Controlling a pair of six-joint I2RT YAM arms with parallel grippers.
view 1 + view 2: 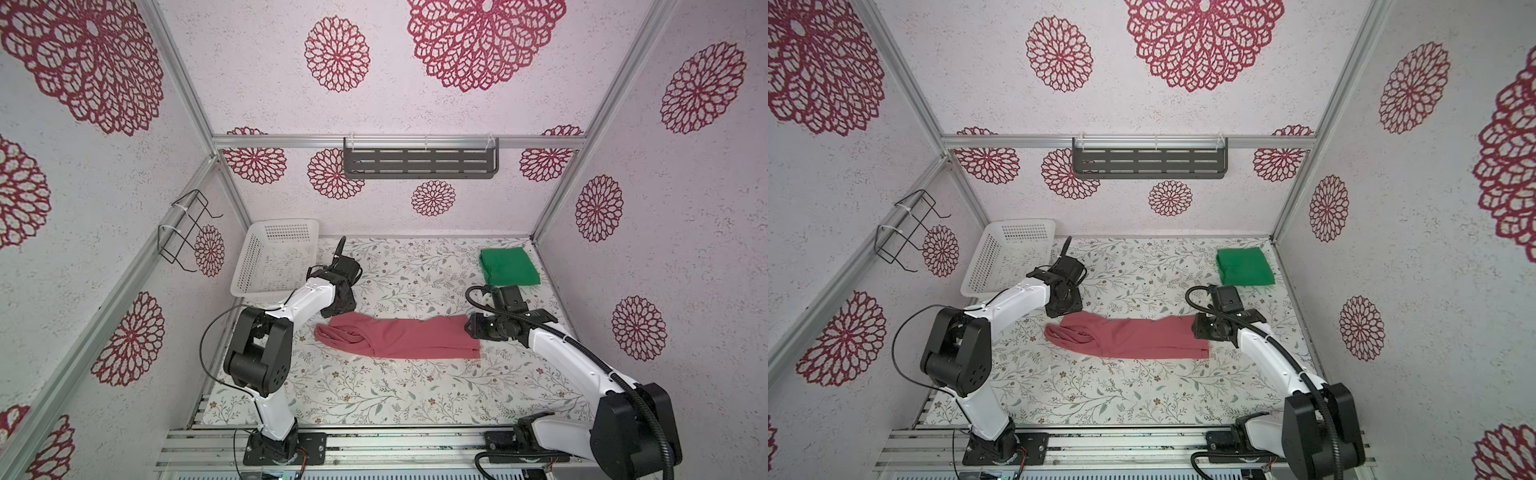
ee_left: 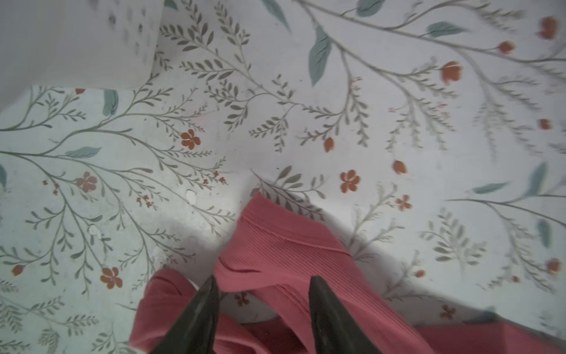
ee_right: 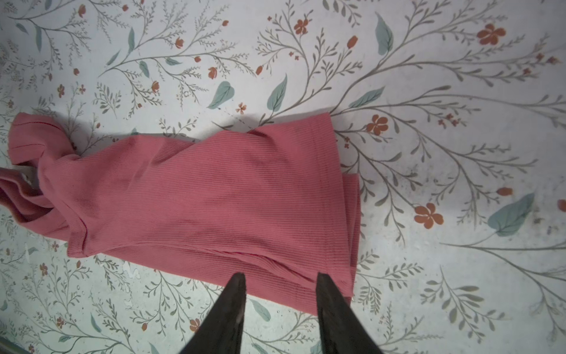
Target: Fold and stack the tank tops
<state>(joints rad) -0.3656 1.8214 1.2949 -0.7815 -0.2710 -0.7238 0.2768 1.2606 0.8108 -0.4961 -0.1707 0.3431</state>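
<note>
The pink tank top (image 1: 399, 338) lies left-to-right across mid-frame in a top view, straps at the left hand (image 2: 263, 283), hem at the right hand (image 3: 280, 277), both hands parted, empty.

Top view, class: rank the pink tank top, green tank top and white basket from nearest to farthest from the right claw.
1. Pink tank top: its end lies under the right claw.
2. Green tank top: folded, far right corner.
3. White basket: far left corner.
</note>
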